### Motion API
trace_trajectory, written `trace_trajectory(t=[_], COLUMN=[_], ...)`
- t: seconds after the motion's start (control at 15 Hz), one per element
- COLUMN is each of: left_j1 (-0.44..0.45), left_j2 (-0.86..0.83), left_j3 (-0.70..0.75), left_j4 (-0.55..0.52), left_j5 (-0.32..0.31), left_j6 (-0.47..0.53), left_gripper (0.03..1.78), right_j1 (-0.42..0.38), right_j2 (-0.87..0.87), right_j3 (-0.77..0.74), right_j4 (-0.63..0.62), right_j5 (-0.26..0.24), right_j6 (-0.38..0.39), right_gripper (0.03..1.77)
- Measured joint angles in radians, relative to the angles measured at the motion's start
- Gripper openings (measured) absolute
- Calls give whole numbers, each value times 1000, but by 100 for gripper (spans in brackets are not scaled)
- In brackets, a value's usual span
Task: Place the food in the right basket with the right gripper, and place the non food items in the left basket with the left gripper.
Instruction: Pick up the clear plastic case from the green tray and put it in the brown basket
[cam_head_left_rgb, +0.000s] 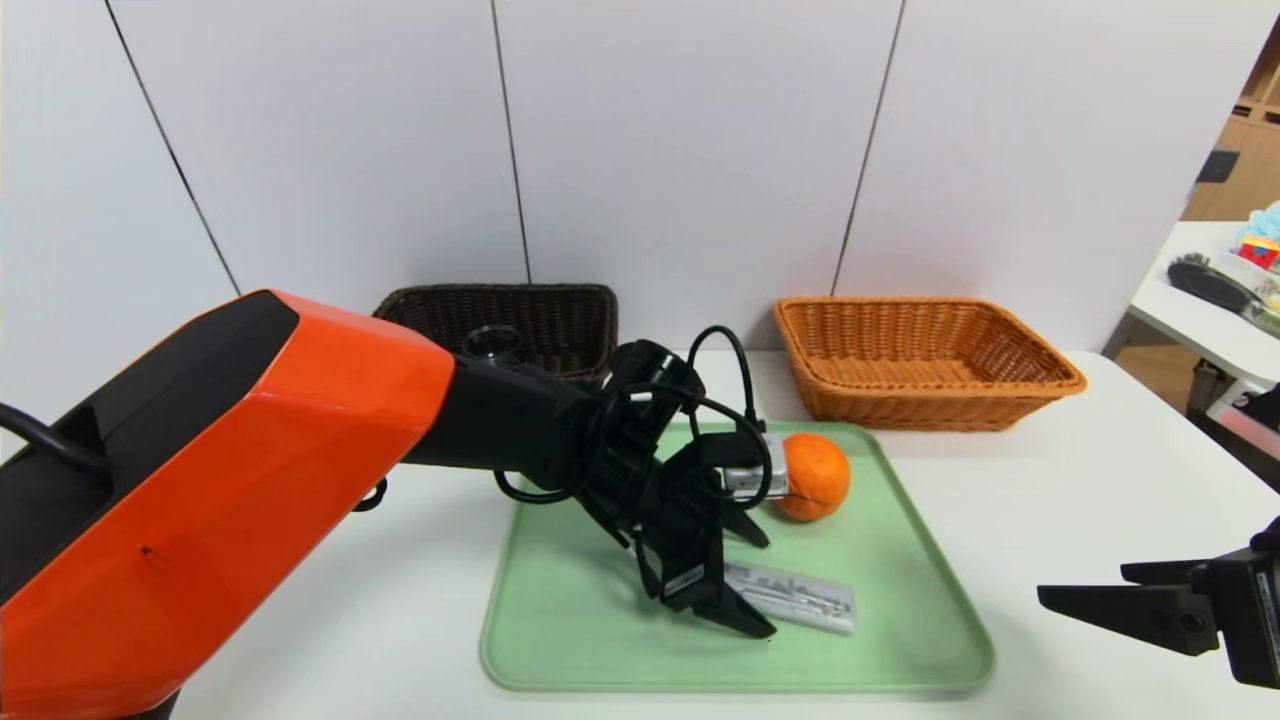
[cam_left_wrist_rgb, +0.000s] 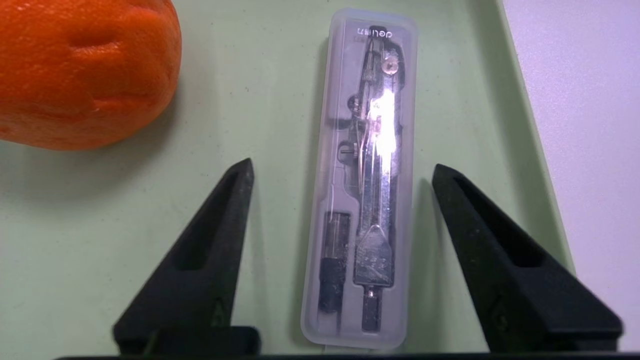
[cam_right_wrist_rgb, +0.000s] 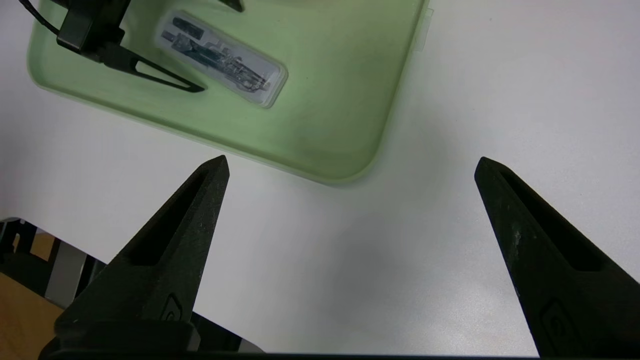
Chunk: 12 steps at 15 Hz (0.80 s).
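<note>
My left end effector (cam_left_wrist_rgb: 342, 170) hangs over the green tray (cam_head_left_rgb: 560, 640), fingers apart either side of the clear case (cam_left_wrist_rgb: 362, 180), not touching it. The orange (cam_head_left_rgb: 812, 476) sits on the tray beside it. My right end effector (cam_right_wrist_rgb: 350, 165) waits spread apart above the desk (cam_head_left_rgb: 1050, 480).

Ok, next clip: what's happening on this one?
The left gripper hangs over the green tray, jaws open on either side of the clear compass case, not yet gripping it. The orange sits on the tray too. The right gripper waits open over the table, off the tray.
</note>
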<state>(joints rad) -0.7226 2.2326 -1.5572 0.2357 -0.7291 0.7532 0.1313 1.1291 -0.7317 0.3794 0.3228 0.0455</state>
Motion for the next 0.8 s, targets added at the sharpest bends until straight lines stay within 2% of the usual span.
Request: trace_trajectory(t=[0.27, 0.33, 0.8], left_j1=[0, 0, 3], left_j2=[1, 1, -38], left_j3=[3, 3, 10], left_j4=[-1, -2, 9], left_j5=[0, -1, -3], left_j6=[0, 1, -4], left_gripper=[76, 56, 56], right_j1=[-1, 0, -2], right_j2=[1, 1, 5], right_j3=[0, 0, 2], right_j4=[0, -1, -1], right_j5=[0, 0, -1], right_j6=[0, 0, 0], right_gripper=[170, 170, 170])
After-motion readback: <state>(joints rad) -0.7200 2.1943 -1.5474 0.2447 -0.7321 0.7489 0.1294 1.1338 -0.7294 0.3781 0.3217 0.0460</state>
